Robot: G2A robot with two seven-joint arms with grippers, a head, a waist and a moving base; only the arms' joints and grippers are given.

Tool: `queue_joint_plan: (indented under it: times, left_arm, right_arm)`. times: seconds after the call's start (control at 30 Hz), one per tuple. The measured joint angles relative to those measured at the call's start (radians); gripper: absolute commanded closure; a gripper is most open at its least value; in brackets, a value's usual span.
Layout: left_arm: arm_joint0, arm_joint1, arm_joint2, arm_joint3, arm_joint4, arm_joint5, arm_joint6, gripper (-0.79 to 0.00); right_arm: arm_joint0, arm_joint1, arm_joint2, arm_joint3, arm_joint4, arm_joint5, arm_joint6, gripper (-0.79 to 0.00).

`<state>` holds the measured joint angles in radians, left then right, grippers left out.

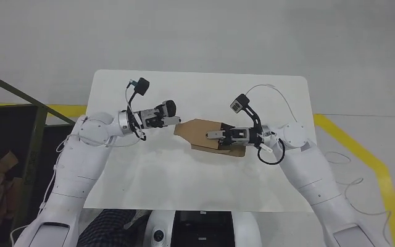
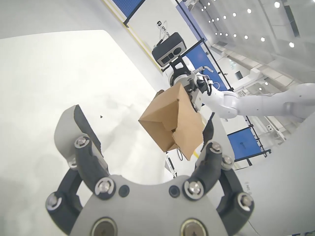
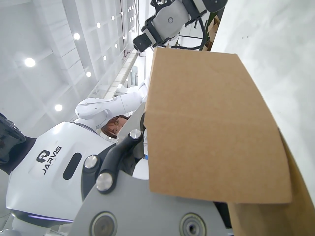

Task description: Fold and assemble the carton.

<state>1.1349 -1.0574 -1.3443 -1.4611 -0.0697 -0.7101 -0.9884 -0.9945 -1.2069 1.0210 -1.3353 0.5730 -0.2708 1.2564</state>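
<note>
Clamping with right gripper (image 1: 217, 134) onto brown carton (image 1: 200, 133) over middle of white table (image 1: 123, 179), elbow out, forearm angled inward. Hovering with left gripper (image 1: 175, 119) just beside carton's opposite end, arm bent likewise. From left wrist: spread wide, released, facing carton's folded end lifted off table. From right wrist: gripping carton, flat side close against wrist, table beyond.

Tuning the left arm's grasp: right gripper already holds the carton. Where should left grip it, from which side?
Probably the free end facing the left gripper, approached head-on from the left arm's side. The right gripper already holds the far end of the carton. Clamp across its width just behind the folded end flaps. They look only loosely tucked and may give if squeezed.
</note>
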Motion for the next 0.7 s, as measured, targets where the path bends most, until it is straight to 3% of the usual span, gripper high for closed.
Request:
queue_joint_plan:
  times: [0.33,0.7]
  left_arm:
    - [-0.001,-0.002,0.038,-0.018,0.19,-0.031,0.131,-0.785]
    - [0.015,0.005,0.052,-0.024,0.181,-0.049,0.152,-0.785]
  right_arm:
    - [0.001,0.0,-0.002,-0.009,-0.001,0.0,0.008,0.0]
    - [-0.004,0.004,0.007,-0.016,0.005,0.0,0.01,0.0]
